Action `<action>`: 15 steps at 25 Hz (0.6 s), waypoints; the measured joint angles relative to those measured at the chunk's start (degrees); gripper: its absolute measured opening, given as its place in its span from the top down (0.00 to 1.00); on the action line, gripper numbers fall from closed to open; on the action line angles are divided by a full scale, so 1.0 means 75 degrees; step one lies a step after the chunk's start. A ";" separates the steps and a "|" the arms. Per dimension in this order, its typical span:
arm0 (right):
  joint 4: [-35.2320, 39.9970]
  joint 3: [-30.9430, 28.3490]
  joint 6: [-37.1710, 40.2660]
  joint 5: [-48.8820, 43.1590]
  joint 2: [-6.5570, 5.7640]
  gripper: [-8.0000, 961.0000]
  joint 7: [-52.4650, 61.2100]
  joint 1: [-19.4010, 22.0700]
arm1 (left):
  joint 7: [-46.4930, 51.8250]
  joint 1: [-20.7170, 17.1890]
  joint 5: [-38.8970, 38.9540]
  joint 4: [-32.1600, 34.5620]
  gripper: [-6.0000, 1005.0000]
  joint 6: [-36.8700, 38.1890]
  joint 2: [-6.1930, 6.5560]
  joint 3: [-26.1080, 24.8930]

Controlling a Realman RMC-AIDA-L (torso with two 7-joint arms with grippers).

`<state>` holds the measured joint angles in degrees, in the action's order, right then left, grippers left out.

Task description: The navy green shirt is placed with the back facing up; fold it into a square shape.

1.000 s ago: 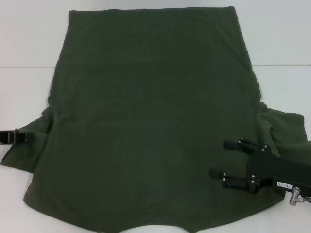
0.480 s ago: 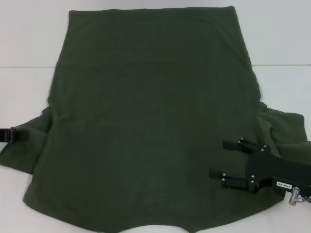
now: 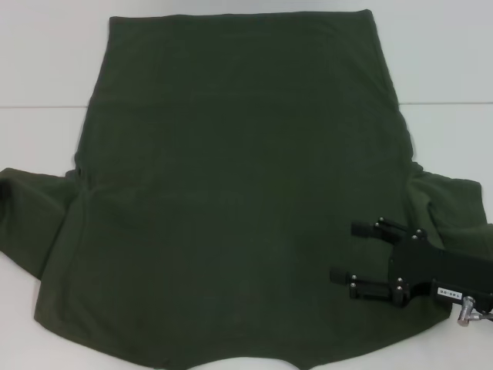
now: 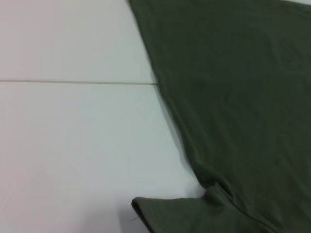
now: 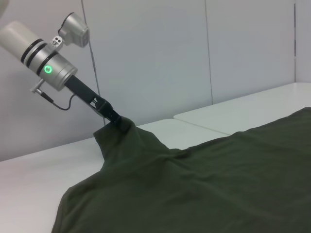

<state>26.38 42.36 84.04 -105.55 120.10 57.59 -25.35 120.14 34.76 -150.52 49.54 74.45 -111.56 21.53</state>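
Observation:
The navy green shirt (image 3: 239, 193) lies flat on the white table, plain side up, with the hem far from me and the neckline at the near edge. My right gripper (image 3: 343, 252) is open and sits over the shirt's near right part, beside the right sleeve (image 3: 447, 208). My left gripper is out of the head view. The right wrist view shows it (image 5: 115, 121) shut on the left sleeve's tip, which it holds up in a small peak. The left sleeve (image 3: 31, 208) is stretched out to the left edge. The left wrist view shows the shirt's side edge (image 4: 243, 97).
The white table (image 3: 46, 69) has a seam line (image 3: 38, 106) running across it under the shirt. Bare table lies on both sides of the shirt and beyond the hem. A pale wall (image 5: 194, 58) stands behind the table.
My left gripper has moved left out of the head view, pulling the left sleeve outward so that it now spreads to the left edge. The right gripper has not moved.

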 joint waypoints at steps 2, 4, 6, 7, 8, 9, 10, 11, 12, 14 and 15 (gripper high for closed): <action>-0.0014 0.0021 0.0000 0.0000 0.0002 0.04 -0.0012 -0.0014 | 0.0118 0.0045 -0.0080 0.0052 0.96 0.0021 0.0002 0.0127; -0.0025 0.0063 0.0000 0.0000 0.0004 0.04 -0.0013 -0.0028 | 0.0321 0.0093 -0.0134 0.0125 0.96 0.0055 0.0003 0.0398; -0.0029 0.0082 0.0000 0.0000 0.0005 0.04 -0.0018 -0.0032 | 0.0585 0.0136 -0.0211 0.0235 0.96 0.0075 -0.0008 0.0672; -0.0035 0.0085 0.0000 0.0000 0.0006 0.04 -0.0024 -0.0031 | 0.0722 0.0150 -0.0255 0.0294 0.96 0.0087 -0.0015 0.0782; -0.0039 0.0088 0.0001 0.0000 0.0006 0.04 -0.0028 -0.0032 | 0.0914 0.0173 -0.0307 0.0417 0.96 0.0115 -0.0022 0.0951; -0.0042 0.0092 0.0001 0.0000 0.0006 0.04 -0.0031 -0.0031 | 0.0914 0.0173 -0.0307 0.0417 0.96 0.0115 -0.0022 0.0951; -0.0049 0.0099 0.0001 0.0000 0.0006 0.04 -0.0034 -0.0031 | 0.1197 0.0212 -0.0353 0.0670 0.96 0.0225 -0.0025 0.1165; -0.0051 0.0102 0.0000 0.0000 0.0007 0.04 -0.0037 -0.0031 | 0.1248 0.0226 -0.0358 0.0764 0.96 0.0266 -0.0024 0.1194; -0.0054 0.0105 0.0000 0.0000 0.0007 0.04 -0.0040 -0.0031 | 0.1306 0.0245 -0.0362 0.0881 0.96 0.0317 -0.0021 0.1218; -0.0059 0.0117 0.0001 0.0000 0.0006 0.04 -0.0046 -0.0030 | 0.1426 0.0282 -0.0426 0.1047 0.96 0.0363 -0.0008 0.1225; -0.0059 0.0128 0.0001 0.0000 0.0006 0.04 -0.0046 -0.0030 | 0.1473 0.0296 -0.0464 0.1084 0.96 0.0369 -0.0004 0.1227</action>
<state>25.93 43.32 84.05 -105.55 120.15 57.24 -25.57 131.19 36.99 -153.99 57.67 77.21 -111.59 30.73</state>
